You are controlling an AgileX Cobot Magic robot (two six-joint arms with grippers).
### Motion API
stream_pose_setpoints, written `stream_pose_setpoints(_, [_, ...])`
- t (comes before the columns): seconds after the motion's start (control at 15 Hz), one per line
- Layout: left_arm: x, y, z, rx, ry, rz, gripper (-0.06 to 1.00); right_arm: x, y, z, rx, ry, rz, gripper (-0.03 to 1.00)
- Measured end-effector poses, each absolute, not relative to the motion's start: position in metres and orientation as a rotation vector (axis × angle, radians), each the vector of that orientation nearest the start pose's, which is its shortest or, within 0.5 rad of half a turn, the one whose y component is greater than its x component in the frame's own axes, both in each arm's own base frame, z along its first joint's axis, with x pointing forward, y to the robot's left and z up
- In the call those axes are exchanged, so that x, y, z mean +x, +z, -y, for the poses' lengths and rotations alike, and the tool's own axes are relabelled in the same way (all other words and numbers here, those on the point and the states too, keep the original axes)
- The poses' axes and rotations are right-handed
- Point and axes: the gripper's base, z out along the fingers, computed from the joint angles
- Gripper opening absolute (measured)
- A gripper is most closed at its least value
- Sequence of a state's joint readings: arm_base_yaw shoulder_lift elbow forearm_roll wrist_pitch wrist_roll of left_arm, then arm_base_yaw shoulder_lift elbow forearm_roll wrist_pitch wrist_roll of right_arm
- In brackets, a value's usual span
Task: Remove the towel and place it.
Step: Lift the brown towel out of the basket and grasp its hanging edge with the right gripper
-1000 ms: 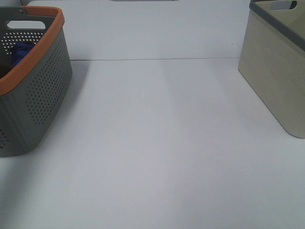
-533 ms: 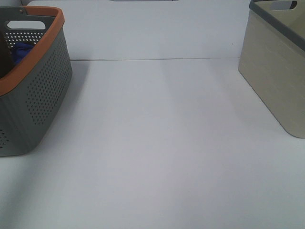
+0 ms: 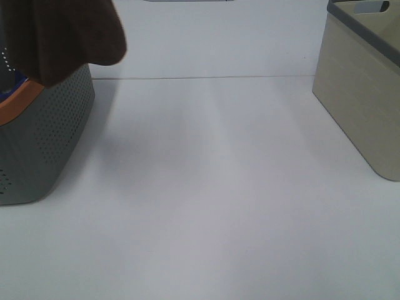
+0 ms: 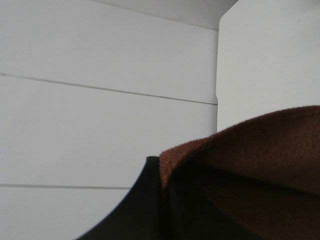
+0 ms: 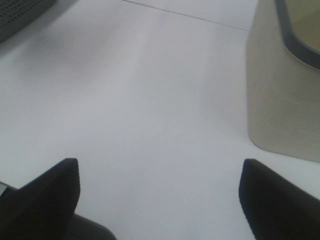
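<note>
The dark reddish-brown towel (image 3: 69,37) hangs in the air at the top left of the exterior high view, draped over the back part of the grey basket (image 3: 56,125) with the orange rim. The gripper holding it is above that picture's edge. In the left wrist view the towel (image 4: 260,165) bunches against my left gripper (image 4: 165,200), which is shut on it; one dark finger (image 4: 142,210) shows beside the cloth. My right gripper (image 5: 160,195) is open and empty, low over the white table (image 5: 140,100).
A sliver of blue cloth (image 3: 14,82) peeks from inside the grey basket. A beige bin (image 3: 362,106) with a grey rim stands at the right; the right wrist view shows the bin (image 5: 280,95) too. White table (image 3: 219,187) lies between them.
The towel has risen out of the grey basket and now hangs above it, hiding the basket's handle and most of the blue cloth. The right gripper has moved a little.
</note>
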State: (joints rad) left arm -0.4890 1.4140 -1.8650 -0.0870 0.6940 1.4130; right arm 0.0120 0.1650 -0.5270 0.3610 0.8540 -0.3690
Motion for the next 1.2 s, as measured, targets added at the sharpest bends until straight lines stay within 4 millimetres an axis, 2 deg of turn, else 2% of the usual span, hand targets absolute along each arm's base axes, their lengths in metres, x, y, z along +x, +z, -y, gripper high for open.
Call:
stream_pose_setpoints(0.2, [0.267,0.521,0.172,1.508,0.534,-1.001,0.0,0.047,0.308,-0.032,-0.397,0.255,-1.917,0.76])
stream_pose_setpoints(0.4, [0.279,0.504,0.191,1.56,0.499,-1.006,0.0,0.061,0.307,-0.035,-0.431,0.277,-1.932,0.76])
stream_pose_setpoints(0.47, [0.286,0.491,0.208,1.602,0.474,-0.992,0.0,0.075,0.307,-0.036,-0.447,0.282,-1.942,0.76])
stream_pose_setpoints(0.67, [0.283,0.484,0.235,1.631,0.482,-0.878,0.0,0.1,0.305,-0.039,-0.48,0.313,-1.937,0.76])
stream_pose_setpoints(1.0, [0.282,0.471,0.258,1.677,0.453,-0.833,0.0,0.136,0.299,-0.046,-0.561,0.362,-1.899,0.76])
stream_pose_setpoints(1.2, [0.284,0.461,0.27,1.717,0.452,-0.802,0.0,0.16,0.295,-0.051,-0.55,0.442,-1.839,0.76])
